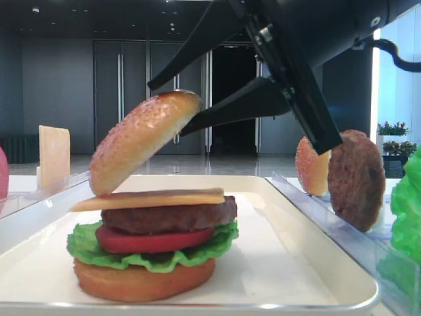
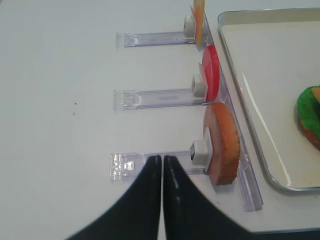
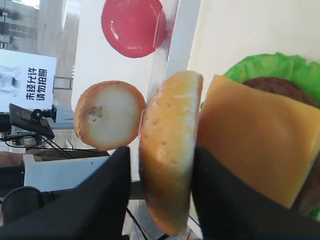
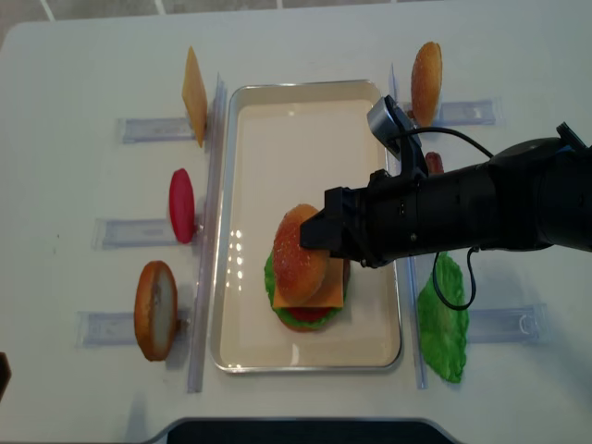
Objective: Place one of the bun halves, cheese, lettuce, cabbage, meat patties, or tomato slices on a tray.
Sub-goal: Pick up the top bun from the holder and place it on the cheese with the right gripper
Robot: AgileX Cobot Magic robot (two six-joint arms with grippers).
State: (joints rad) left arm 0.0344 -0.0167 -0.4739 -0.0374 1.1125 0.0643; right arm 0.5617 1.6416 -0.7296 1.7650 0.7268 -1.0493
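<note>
Golden-brown bun top (image 1: 141,138): seeded dome, tilting steeply, lower edge resting on the cheese, upper edge lying between the black fingers of the right end effector (image 1: 172,108).
Cheese (image 1: 152,198): yellow-orange square, lying flat on the patty, directly under the bun top.
Meat patty (image 1: 170,217): dark disc, sitting under the cheese and over the tomato slice (image 1: 151,241).
Lettuce (image 1: 89,247): ruffled green leaf, spreading beneath the tomato, over the bottom bun (image 1: 141,280).
Tray (image 1: 289,263): white, rimmed, carrying the whole stack below the bun top, near the front end.
Right end effector state: fingers are flanking the bun top with slim gaps showing in the wrist view; they are letting go.
Left end effector (image 2: 162,165): clenched, fingers pressing together, holding nothing, hovering over the worktop (image 2: 60,90) well left of the bun top, beside a clear rack (image 2: 150,100).
Spare items: a second bun (image 4: 155,310), a red slice (image 4: 181,205) and a cheese slice (image 4: 194,96) are standing in racks left of the bun top; a bun (image 4: 426,81), a patty (image 1: 356,178) and lettuce (image 4: 442,319) are to its right.
Risk: the bun top is leaning on one edge only; if freed at this slant it is likely to slide off the smooth cheese or drag it askew.
Risk: a finger catching the bun on withdrawal could be toppling the stack.
</note>
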